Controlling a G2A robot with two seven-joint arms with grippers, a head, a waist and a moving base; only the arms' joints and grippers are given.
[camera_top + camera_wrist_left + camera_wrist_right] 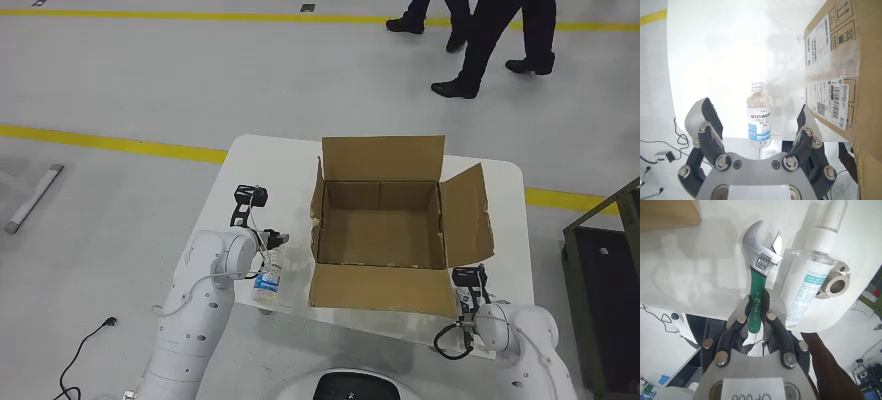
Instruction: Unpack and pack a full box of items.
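1. The open box on the table shows its bare cardboard floor.
2. My left gripper, jaws spread, hovers over a clear labelled bottle beside it.
3. My right gripper clamps a green-handled wrench.

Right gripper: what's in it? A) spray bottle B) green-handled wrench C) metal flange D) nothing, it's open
B: the right gripper is shut on the green handle of the wrench. The spray bottle and the metal flange lie beside it, ungripped.
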